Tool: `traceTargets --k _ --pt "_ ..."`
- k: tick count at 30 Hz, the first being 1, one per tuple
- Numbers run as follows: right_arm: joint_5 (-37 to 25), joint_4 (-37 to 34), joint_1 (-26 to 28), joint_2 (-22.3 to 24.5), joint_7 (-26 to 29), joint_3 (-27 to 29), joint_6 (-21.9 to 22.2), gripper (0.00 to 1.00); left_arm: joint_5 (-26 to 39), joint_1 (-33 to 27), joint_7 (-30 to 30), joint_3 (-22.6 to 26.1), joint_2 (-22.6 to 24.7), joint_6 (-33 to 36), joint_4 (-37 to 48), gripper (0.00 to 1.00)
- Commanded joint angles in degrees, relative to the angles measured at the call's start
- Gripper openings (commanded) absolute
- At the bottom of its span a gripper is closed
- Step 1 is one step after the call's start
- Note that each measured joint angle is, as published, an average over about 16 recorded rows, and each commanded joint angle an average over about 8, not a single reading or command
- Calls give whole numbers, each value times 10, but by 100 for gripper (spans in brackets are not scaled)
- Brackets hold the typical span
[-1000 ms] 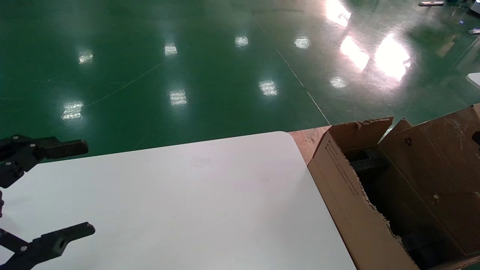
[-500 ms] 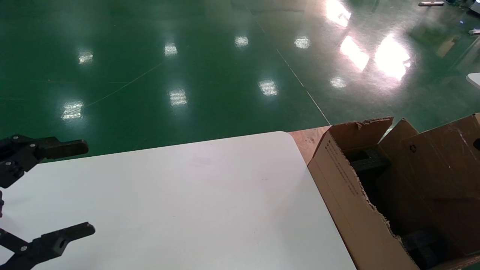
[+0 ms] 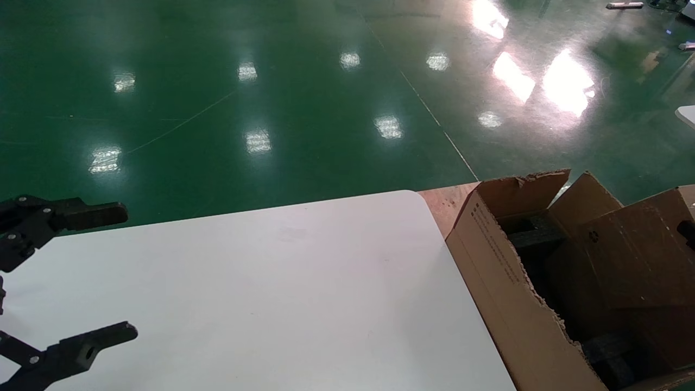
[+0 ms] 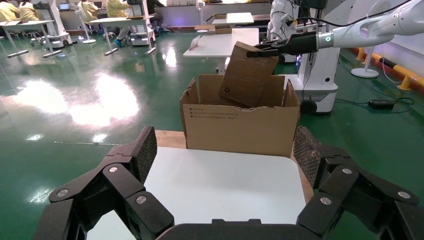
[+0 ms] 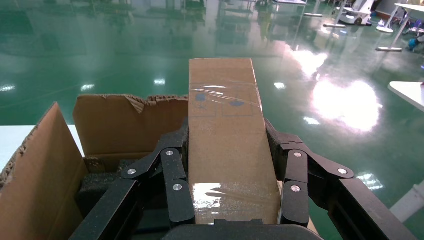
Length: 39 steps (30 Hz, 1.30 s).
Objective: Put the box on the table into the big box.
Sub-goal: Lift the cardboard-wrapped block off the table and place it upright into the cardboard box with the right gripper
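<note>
Lower and more tilted than half a second back, the small taped box (image 3: pixel 638 255) has dropped further into the big box (image 3: pixel 507 282); the left gripper (image 3: pixel 92 277) hasn't shifted.

Head view: white table (image 3: pixel 282 293) with rounded corner, nothing resting on it. Big box stands just off the table's right edge, ragged torn flaps, small black print on the side facing the table, black foam block (image 3: pixel 535 236) visible inside. Small box is tilted over the carton's opening, its lower end down among the flaps. Only a dark bit of the right gripper shows at the frame's right edge, touching the small box. Left gripper hovers over the table's left side, fingers spread wide, holding nothing.

Left wrist view: left gripper (image 4: pixel 225 165) jaws wide apart, table (image 4: pixel 220 185) between them, big box (image 4: pixel 240 130) beyond the table's far end. Small box (image 4: pixel 247 75) sticks up slanted out of the carton, right gripper (image 4: pixel 265 48) pinching its upper corner.

Right wrist view: right gripper (image 5: pixel 230 165) fingers clamped on both long sides of the small box (image 5: pixel 227 145), clear tape glinting on its face. Carton flap (image 5: pixel 130 125) and foam (image 5: pixel 97 182) sit below and behind it. Green glossy floor all around.
</note>
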Motion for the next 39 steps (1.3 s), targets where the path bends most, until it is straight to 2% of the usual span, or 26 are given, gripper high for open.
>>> traceTargets --k 1,13,23,27,39 --pt "4 -4 1 0 0 -7 1 0 0 0 0 0 0 0 0 100" --pt "16 12 6 -23 -2 -43 49 0 0 0 0 0 0 0 0 100" --pt "10 61 5 -51 14 -62 166 0 0 0 0 0 0 0 0 100" --pt "11 84 4 -55 20 -63 199 0 0 0 0 0 0 0 0 100" --pt "18 131 4 -59 28 -65 239 0 0 0 0 0 0 0 0 100"
